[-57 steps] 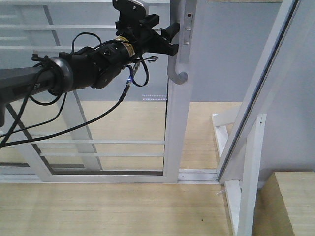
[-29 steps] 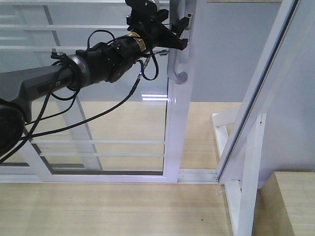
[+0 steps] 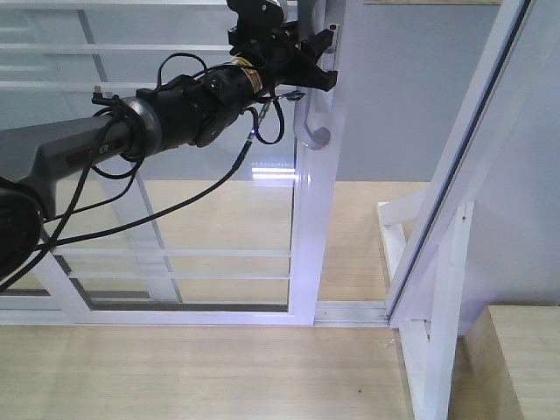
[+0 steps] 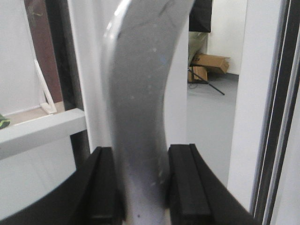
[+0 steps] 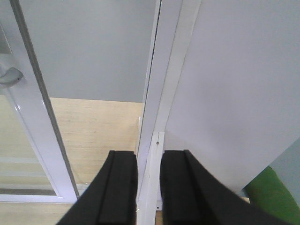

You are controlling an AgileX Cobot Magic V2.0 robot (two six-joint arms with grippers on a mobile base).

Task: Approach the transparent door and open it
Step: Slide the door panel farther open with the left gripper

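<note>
Fingers (image 4: 105, 183) of the left gripper (image 3: 317, 54) pinch the curved silver handle (image 4: 136, 93) from both sides, at 12 o'clock in the front view. The handle sits on the transparent door (image 3: 308, 236), whose white frame stands in a floor track (image 3: 350, 311). Pale wood floor (image 3: 201, 376) spreads toward 6 o'clock; a slanted white frame (image 3: 455, 166) rises at 3 o'clock against a grey wall (image 3: 394, 96). The right gripper (image 5: 147, 187) shows a narrow gap; gripping or not, I cannot tell.

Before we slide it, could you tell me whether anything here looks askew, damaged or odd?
Nothing looks damaged or spilled. The left end effector clamps the handle from both sides, and the door stands upright. Only the white frame at right slants beside it, possibly just a brace.
</note>
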